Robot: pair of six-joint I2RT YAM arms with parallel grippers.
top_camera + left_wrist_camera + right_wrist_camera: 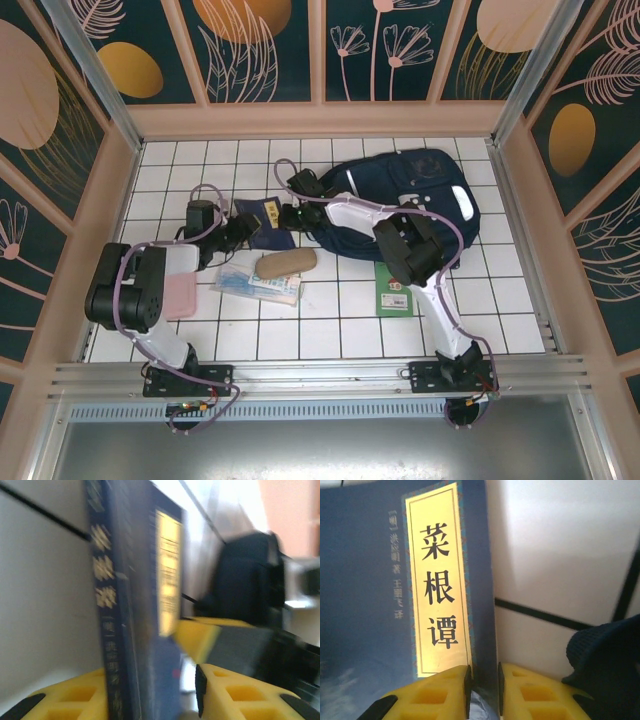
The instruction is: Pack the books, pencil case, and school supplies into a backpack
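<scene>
Two hands at yellow-labelled navy book (365, 605): right hand (484, 687) pinches its edge, left hand (152, 692) straddles, grip unclear; you likely lift it toward the backpack (430, 175).

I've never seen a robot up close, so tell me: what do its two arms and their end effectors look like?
The left arm and right arm are white tubes linked by chunky black joints, with thin lilac cables looping alongside. The left end effector and right end effector each have two blocky yellow fingers with square hollows and black edging.
</scene>
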